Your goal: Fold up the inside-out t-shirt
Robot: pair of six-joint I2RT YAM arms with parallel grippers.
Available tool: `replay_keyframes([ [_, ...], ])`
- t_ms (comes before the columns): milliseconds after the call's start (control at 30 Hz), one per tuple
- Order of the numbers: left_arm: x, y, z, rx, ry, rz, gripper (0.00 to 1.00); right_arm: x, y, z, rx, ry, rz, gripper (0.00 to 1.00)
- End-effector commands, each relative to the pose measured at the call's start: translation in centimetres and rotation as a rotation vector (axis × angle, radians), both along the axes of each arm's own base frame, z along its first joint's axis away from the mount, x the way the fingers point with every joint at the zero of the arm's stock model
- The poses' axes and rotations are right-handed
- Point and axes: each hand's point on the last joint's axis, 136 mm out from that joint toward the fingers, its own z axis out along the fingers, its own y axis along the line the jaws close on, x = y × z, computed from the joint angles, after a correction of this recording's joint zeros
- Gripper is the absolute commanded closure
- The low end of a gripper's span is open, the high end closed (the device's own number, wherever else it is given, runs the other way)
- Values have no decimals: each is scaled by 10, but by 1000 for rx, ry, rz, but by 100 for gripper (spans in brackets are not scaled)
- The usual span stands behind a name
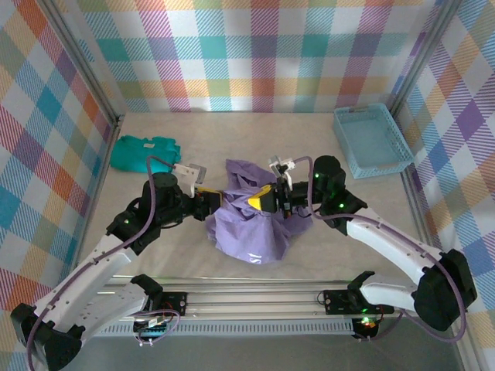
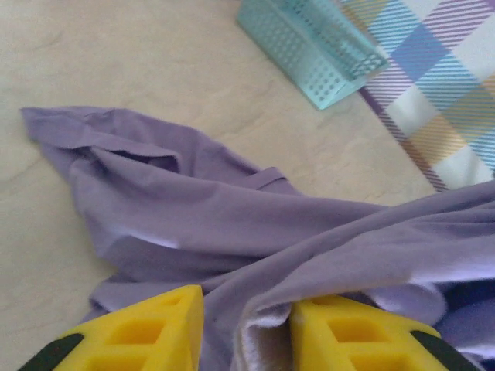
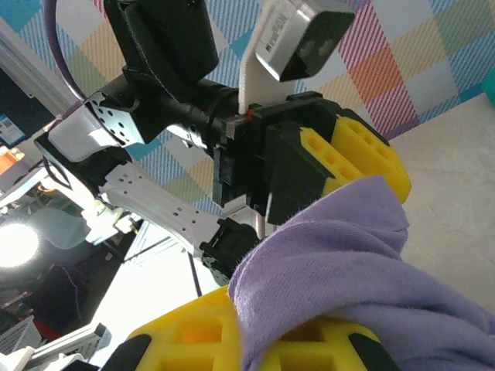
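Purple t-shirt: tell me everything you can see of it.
The purple t-shirt is soft lavender fabric, crumpled into a bunched heap, not flat. Small white print shows near its near edge. The left gripper is open and the right gripper pinches a fold, close together at the heap's far side. The rest lies on the table.

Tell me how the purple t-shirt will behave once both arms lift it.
The t-shirt will probably sag and drape: it lies crumpled in soft folds. It likely feels light, bunching easily between the right gripper's jaws. Its matte knit seems unlikely to slip.
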Motion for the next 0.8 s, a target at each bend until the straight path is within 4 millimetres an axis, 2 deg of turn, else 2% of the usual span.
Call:
replay_keyframes([
  [0,5,23,3,114,-7,95,62,-1,3,7,36,-10,32,100],
  [100,-2,31,8,143,-10,114,58,8,5,-2,-11,13,-15,100],
  [300,-30,4,36,-71,-38,-36,54,22,5,-10,-57,20,-94,100],
  [400,-29,-5,34,-135,50,-20,53,25,5,-12,-66,27,-114,100],
  [600,-31,-28,18,-141,207,-29,47,31,4,-11,-71,23,-153,100],
  [667,-36,-43,20,-158,204,-95,47,32,4,-11,-72,22,-161,100],
  [767,-39,-49,27,-140,132,-139,47,31,5,-15,-83,33,-150,100],
])
